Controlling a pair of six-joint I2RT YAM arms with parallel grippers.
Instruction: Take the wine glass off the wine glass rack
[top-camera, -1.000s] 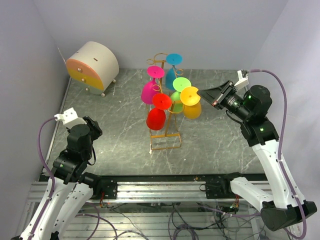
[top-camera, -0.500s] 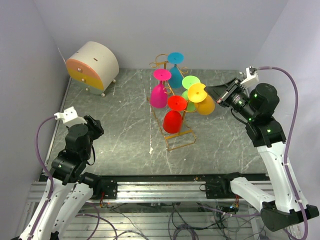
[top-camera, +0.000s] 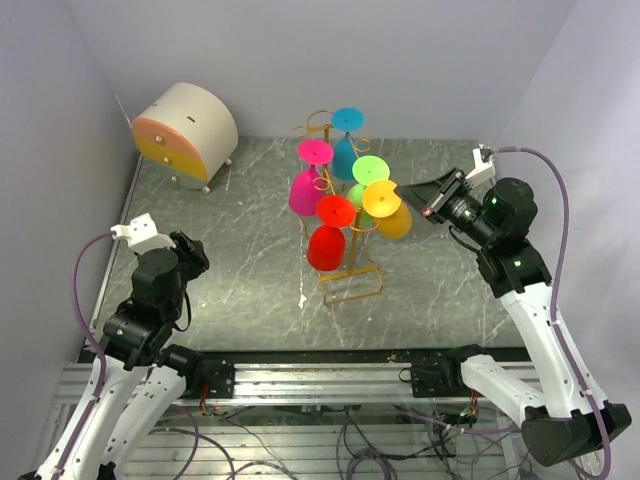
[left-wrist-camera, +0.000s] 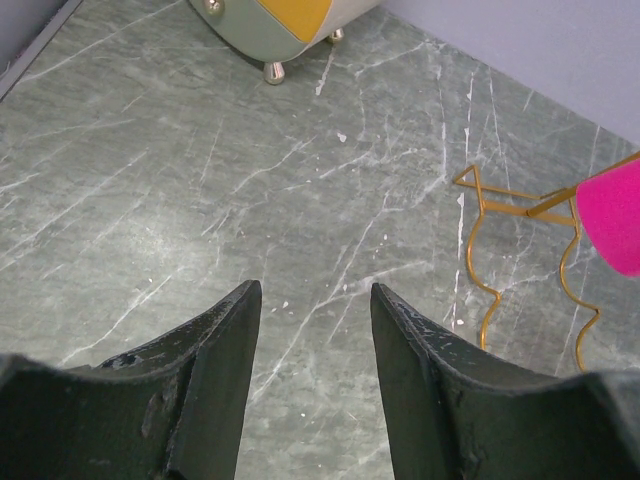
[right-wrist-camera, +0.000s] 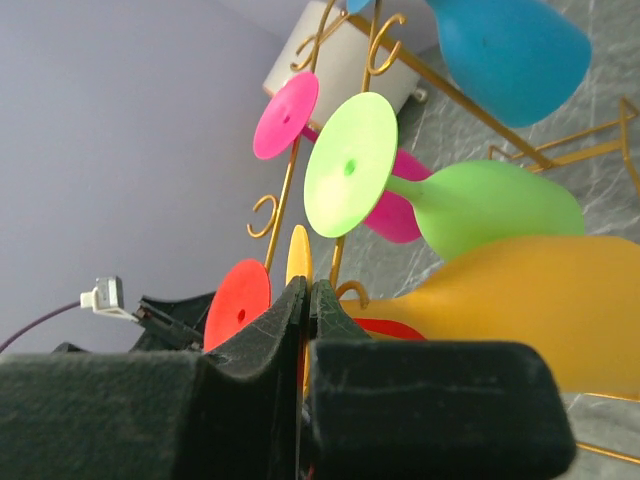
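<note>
Left claw: The left claw (left-wrist-camera: 315, 300) hovered well above bare desk (left-wrist-camera: 150, 180) at the lower left of the top view. Its jaws stood half open with nothing between them.
Desk: It was a grey-green marbled surface with pale veins.
Right claw: The right claw (right-wrist-camera: 305, 290) reached in from the right of the top view. Its fingers were pressed together on the edge of the yellow foot disc, which showed edge-on just above the tips in the right wrist view.
Wine glass: The yellow wine glass (top-camera: 388, 210) hung upside down on the right side of the rack, right of centre in the top view, its foot at the claw's tip and its bowl below.
Wine glass rack: The golden wire wine glass rack (top-camera: 352, 280) stood mid-desk, its rectangular base on the surface and its curled hooks above.
Other glasses: A red glass (top-camera: 325, 245) hung at the near side, a pink glass (top-camera: 303, 190) to the left, a green glass (top-camera: 370, 170) just behind the yellow one, and a blue glass (top-camera: 347, 120) farthest back. All hung bowl-down.
Back corner: A rounded cream drawer chest (top-camera: 185, 130) with orange and yellow fronts stood at the upper left, well apart from the rack.
</note>
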